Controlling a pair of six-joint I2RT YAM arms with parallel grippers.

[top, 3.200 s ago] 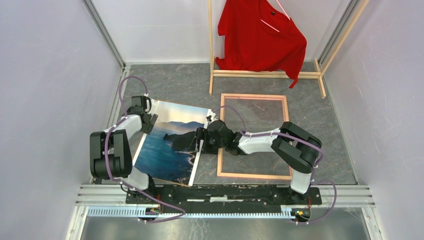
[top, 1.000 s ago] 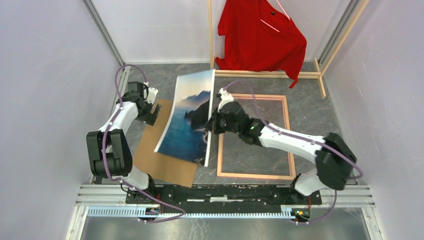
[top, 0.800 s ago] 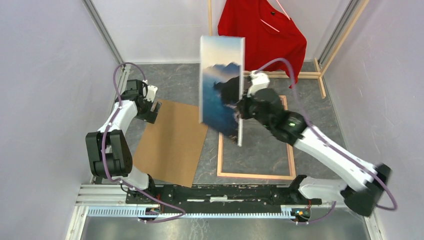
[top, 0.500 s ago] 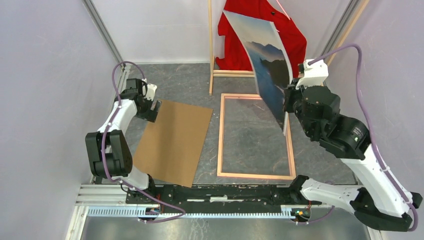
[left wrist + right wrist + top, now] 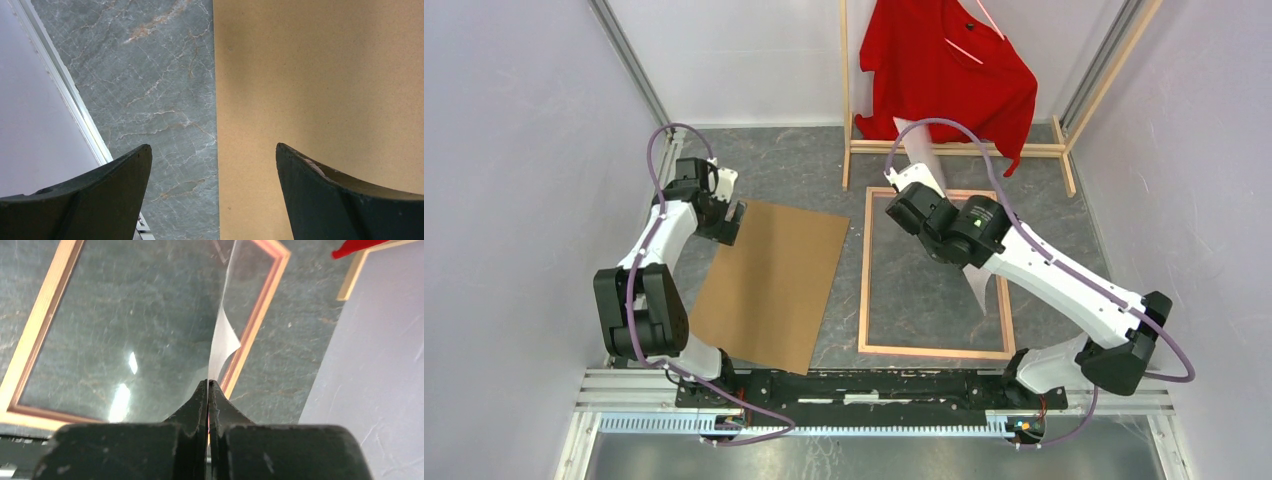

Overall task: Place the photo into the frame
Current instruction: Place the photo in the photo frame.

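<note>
White-backed photo (image 5: 223, 337) in right jaws, above frame (image 5: 934, 351)

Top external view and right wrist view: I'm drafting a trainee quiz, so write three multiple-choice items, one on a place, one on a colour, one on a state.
1. Where does the brown backing board lie?
A) flat, left of the frame
B) inside the frame
C) leaning on the wall

2. What colour is the shirt on the wooden rack?
A) blue
B) red
C) green

3. What is the right hand doing?
A) open, empty
B) shut on the frame
C) shut on the photo

Key: 1 A, the board lies beside the frame's left rail; 2 B, it is plainly red; 3 C, the right wrist view shows the fingers pinched on the sheet's edge.
</note>
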